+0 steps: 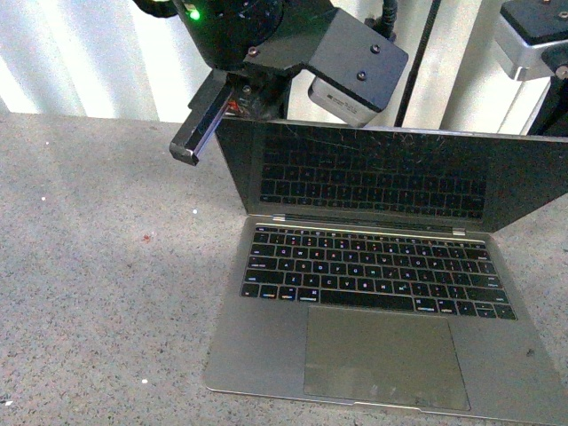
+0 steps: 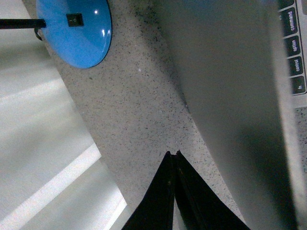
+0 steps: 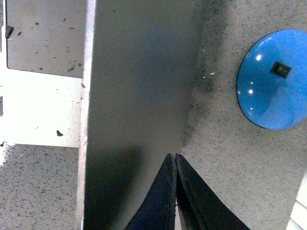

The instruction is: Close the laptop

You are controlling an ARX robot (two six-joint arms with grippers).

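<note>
The laptop (image 1: 373, 293) lies open on the speckled table, its silver-grey base and black keys toward me. Its scratched black screen (image 1: 390, 173) stands tilted back. My left gripper (image 1: 185, 153) hangs shut and empty just behind the lid's upper left corner. In the left wrist view its shut fingertips (image 2: 172, 154) hover over the table beside the grey lid back (image 2: 230, 96). My right gripper (image 3: 173, 156) is shut and empty too, its tips at the edge of the lid back (image 3: 139, 86). The right arm's housing (image 1: 532, 40) shows in the front view.
A round blue lamp base (image 2: 74, 31) with a black switch sits on the table behind the laptop, also seen as a blue base (image 3: 276, 79) in the right wrist view. A pale wall or curtain (image 1: 80, 53) runs along the table's far edge.
</note>
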